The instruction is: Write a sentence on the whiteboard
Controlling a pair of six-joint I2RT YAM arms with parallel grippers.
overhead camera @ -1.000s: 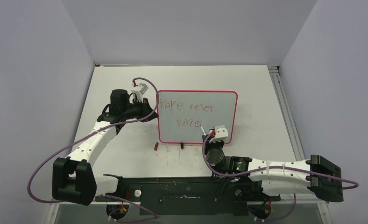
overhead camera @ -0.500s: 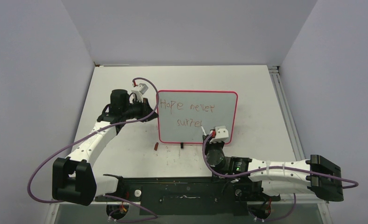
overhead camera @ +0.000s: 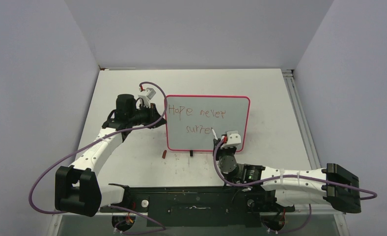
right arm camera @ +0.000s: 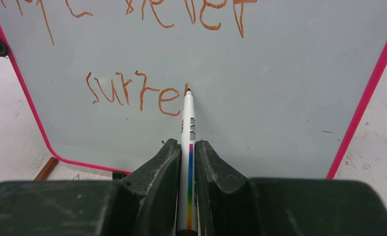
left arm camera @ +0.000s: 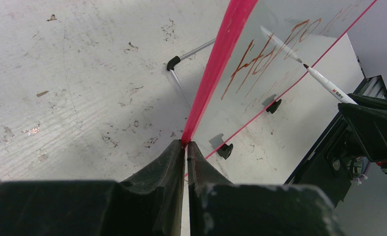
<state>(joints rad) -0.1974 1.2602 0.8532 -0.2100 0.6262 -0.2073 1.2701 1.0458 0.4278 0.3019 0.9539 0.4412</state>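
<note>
The whiteboard (overhead camera: 231, 109) with its pink-red frame stands propped on the table. The sentence (overhead camera: 196, 113) reads "Hope never" with "surre" and a fresh stroke below. My left gripper (left arm camera: 186, 145) is shut on the board's left frame edge (left arm camera: 221, 54); in the top view it (overhead camera: 158, 121) sits at that edge. My right gripper (right arm camera: 187, 143) is shut on a white marker (right arm camera: 187, 128) whose tip touches the board (right arm camera: 290, 88) just right of "surre" (right arm camera: 132, 93). In the top view the right gripper (overhead camera: 223, 141) is at the board's lower middle. The marker (left arm camera: 324, 81) also shows in the left wrist view.
A brown marker cap (overhead camera: 164, 154) lies on the table by the board's lower left corner, also in the right wrist view (right arm camera: 46, 168). Two black feet (left arm camera: 225, 150) hold the board up. The black base rail (overhead camera: 181, 199) runs along the near edge.
My right gripper with the marker has shifted slightly right and up along the second line, adding a short stroke after "surre". The left arm has not moved.
</note>
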